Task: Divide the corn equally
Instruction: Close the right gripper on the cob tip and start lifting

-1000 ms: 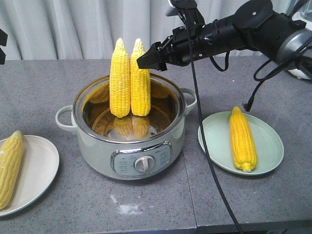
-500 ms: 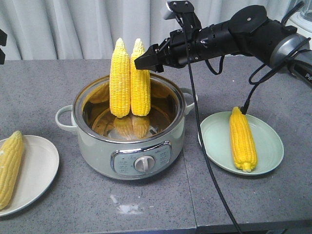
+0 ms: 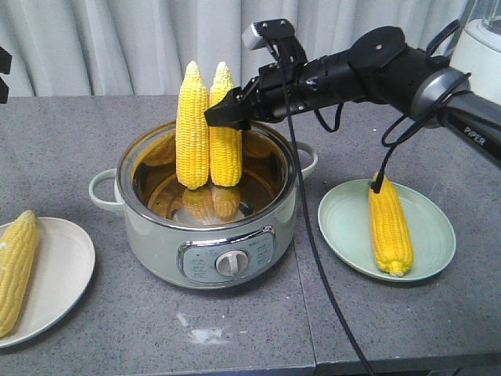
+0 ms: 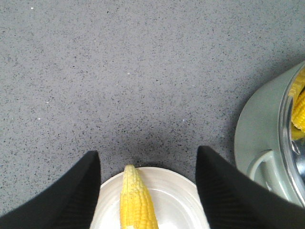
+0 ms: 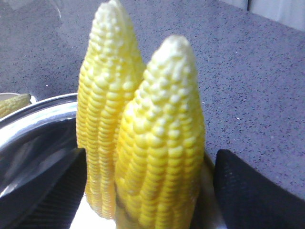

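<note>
Left side: the white plate (image 3: pixel 70 262) carries one cob, the left-plate cob (image 3: pixel 16 270), lying flat with its tip pointing far. My left pincer (image 4: pixel 146 155) hangs above it, fingers apart, holding nothing.

Centre: the pot (image 3: pixel 156 235) holds two cobs upright on their butts, tips up, touching along their sides: the left standing cob (image 3: pixel 192 129) and the right standing cob (image 3: pixel 227 160). My right pincer (image 3: pixel 223 115) is at the upper part of the right standing cob. In the wrist view its fingers (image 5: pixel 248 191) stand apart, one on each side of the pair, not yet closed.

Handling, as I judge it: each cob is stiff and fairly heavy, so it will not bend. The kernel rows are bumpy and possibly slick, and the taper would let a high grip slide off the tip. I should take hold below the taper, across the full-width body.

Obstructions: the neighbouring cob leans against the target and may topple when I lift. The pot rim requires a straight upward pull. My own cable (image 3: pixel 305 227) hangs past the pot's right side.

Right side: the green plate (image 3: pixel 434 227) holds the right-plate cob (image 3: pixel 390 223) towards its middle, leaving bare surface to the left. A blender (image 3: pixel 484 51) stands far right.
</note>
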Robot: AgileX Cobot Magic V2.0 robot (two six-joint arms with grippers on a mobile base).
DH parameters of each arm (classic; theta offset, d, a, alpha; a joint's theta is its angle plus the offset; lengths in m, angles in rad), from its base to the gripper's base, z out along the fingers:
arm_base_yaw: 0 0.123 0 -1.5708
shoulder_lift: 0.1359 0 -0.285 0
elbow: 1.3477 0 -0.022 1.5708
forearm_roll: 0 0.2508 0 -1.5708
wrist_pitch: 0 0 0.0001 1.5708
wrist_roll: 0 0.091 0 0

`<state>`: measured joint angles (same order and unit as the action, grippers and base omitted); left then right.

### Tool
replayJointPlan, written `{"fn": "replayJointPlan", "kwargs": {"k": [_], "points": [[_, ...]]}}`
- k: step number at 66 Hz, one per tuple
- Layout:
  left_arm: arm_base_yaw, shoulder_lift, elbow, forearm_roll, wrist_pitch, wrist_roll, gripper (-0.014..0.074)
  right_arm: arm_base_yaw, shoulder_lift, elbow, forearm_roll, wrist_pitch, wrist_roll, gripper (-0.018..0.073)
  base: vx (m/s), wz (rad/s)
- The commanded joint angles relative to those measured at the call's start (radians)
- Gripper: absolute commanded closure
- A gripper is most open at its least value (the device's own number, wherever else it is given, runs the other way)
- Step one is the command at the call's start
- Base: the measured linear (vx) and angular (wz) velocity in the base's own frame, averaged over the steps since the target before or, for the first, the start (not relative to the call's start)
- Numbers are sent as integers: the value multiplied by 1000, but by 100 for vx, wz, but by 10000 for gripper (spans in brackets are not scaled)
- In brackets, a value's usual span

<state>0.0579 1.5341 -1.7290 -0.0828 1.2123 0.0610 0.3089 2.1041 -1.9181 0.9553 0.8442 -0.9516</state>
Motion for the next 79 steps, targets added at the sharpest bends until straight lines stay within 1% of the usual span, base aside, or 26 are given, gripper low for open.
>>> {"fn": "replayJointPlan", "kwargs": {"k": [1, 9, 16, 23, 39, 44, 51, 59, 71, 79], "points": [[2, -35, -27, -15, -46, -2, 166, 3, -55, -30, 40, -45, -11, 20, 0, 0], [2, -35, -27, -15, -46, -2, 166, 3, -53, -30, 39, -59, -11, 21, 0, 0], [2, -35, -27, -15, -46, -2, 166, 3, -51, -30, 40, -62, -11, 44, 0, 0], [2, -35, -27, -15, -46, -2, 166, 3, -50, -30, 40, -62, -9, 102, 0, 0], [2, -35, -27, -15, -46, -2, 166, 3, -50, -30, 40, -63, -7, 277, 0, 0], [2, -35, -27, -15, -46, -2, 166, 3, -50, -30, 40, -63, -7, 321, 0, 0], [2, -35, -27, -15, -46, -2, 166, 3, -50, -30, 40, -63, -7, 361, 0, 0], [2, -35, -27, -15, -46, -2, 166, 3, -50, -30, 42, -64, -8, 379, 0, 0], [2, -35, -27, -15, -46, -2, 166, 3, -54, -30, 53, -68, -7, 377, 0, 0], [2, -35, -27, -15, -46, -2, 166, 3, -64, -30, 78, -60, -7, 375, 0, 0]]}}
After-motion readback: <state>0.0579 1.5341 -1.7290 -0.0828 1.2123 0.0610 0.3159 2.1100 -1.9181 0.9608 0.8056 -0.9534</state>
